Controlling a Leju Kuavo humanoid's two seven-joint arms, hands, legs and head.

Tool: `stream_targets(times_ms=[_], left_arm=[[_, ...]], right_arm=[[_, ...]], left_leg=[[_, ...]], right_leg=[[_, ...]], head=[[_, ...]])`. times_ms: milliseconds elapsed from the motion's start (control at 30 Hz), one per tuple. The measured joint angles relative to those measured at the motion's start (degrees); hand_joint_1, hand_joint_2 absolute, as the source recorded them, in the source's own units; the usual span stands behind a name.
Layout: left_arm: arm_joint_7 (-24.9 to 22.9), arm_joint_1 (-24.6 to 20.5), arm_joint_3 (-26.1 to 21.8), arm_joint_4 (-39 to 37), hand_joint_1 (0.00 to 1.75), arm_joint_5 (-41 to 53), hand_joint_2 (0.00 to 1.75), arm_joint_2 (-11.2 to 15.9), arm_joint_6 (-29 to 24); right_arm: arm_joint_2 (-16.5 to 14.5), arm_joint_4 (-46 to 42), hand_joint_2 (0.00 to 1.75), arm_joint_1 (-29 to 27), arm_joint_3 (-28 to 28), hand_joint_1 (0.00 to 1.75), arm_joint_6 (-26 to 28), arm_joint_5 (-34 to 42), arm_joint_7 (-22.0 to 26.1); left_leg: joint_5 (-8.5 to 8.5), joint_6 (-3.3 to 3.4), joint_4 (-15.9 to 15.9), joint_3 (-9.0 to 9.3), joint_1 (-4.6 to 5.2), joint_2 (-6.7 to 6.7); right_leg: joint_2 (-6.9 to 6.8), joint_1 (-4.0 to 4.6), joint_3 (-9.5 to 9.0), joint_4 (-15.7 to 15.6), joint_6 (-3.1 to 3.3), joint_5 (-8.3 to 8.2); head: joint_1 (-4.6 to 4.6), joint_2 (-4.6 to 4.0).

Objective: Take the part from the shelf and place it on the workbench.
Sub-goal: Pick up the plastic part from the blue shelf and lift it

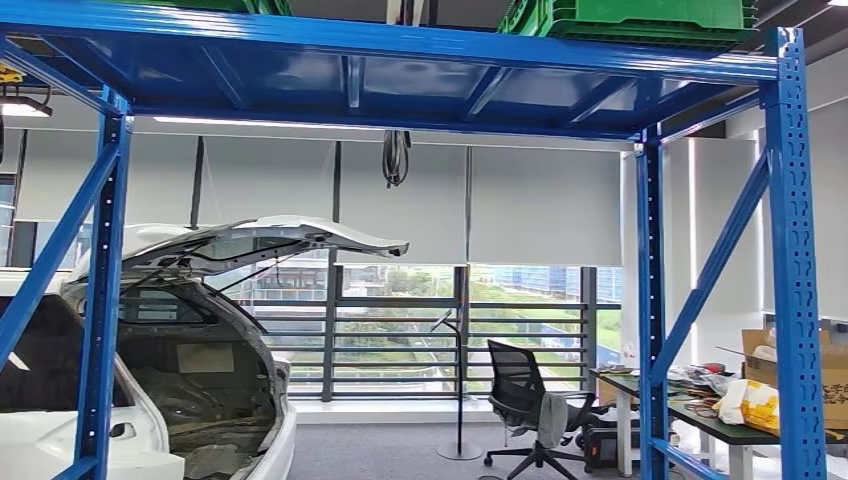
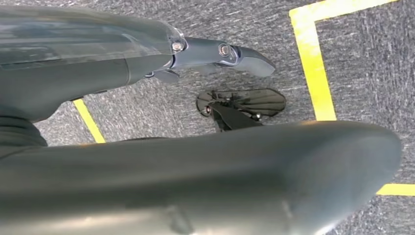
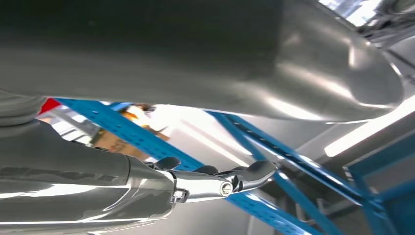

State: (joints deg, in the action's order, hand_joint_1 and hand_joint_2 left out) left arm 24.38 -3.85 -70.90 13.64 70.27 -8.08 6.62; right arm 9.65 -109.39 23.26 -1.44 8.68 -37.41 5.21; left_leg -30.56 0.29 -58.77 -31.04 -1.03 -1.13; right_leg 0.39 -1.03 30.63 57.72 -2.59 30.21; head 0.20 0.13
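Observation:
The blue steel shelf (image 1: 790, 250) stands close in front of me, its top deck (image 1: 400, 70) overhead in the head view. Green plastic crates (image 1: 640, 20) sit on that top deck; I cannot tell what is in them. My left hand (image 2: 161, 58) hangs down over the grey carpet, fingers stretched out and holding nothing. My right hand (image 3: 195, 183) is raised among the blue shelf beams (image 3: 142, 139), fingers (image 3: 254, 172) extended and apart, with nothing in it.
Behind the shelf a white car (image 1: 150, 350) stands with its tailgate up. A black office chair (image 1: 525, 400) and a table (image 1: 700, 415) with cardboard boxes (image 1: 800, 370) are at the right. Yellow tape lines (image 2: 313, 58) mark the carpet.

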Motion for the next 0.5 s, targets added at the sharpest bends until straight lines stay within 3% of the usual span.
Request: stream_targets(times_ms=[333,500], left_arm=[[0.08,-0.12,-1.34,-0.18,0.0,0.56,0.0,-0.01,0.05],[0.16,-0.23,-1.42,-0.18,0.0,0.68,0.0,-0.02,0.03]], right_arm=[[0.71,-2.68,0.0,0.16,-1.22,0.0,0.27,0.55,-0.28],[1.16,-3.25,0.0,0.16,-1.3,0.0,0.31,0.63,-0.28]], left_leg=[[-0.06,0.19,-0.27,-0.09,0.49,-0.01],[0.15,1.34,0.3,0.07,0.37,0.02]], right_leg=[[-0.04,-0.47,0.04,-0.06,-0.29,-0.16],[-0.08,-0.72,0.41,0.99,-1.23,-0.51]], head=[[0.0,0.0],[-0.01,0.0]])
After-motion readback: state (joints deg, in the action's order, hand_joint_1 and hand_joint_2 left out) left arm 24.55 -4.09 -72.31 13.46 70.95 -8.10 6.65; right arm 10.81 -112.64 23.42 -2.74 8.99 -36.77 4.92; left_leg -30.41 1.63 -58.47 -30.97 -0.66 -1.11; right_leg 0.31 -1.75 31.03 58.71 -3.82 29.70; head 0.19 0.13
